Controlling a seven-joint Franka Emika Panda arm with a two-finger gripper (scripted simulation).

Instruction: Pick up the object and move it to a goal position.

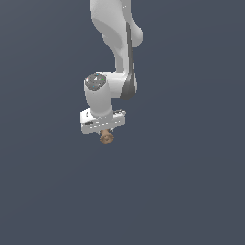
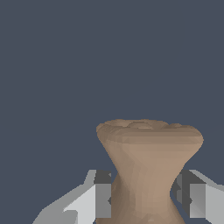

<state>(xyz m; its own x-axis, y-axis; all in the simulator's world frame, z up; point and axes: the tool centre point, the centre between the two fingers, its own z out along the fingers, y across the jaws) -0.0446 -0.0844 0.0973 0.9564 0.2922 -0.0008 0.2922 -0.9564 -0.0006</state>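
Wrist view shows the white claw point(image 2: 144, 197) pinching the small brown wooden-looking spool point(image 2: 148, 166) at its narrow waist, dark pads point(image 2: 103, 194) touching both sides.

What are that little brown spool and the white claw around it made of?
The small brown waisted spool looks like matte, unvarnished wood: tan, with faint facets, though it is only a render. The white claw looks like smooth plastic or painted metal, with darker grey pads.

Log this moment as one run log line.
stage: grasp | gripper: shut on spool waist | fingers: either side | spool: under gripper
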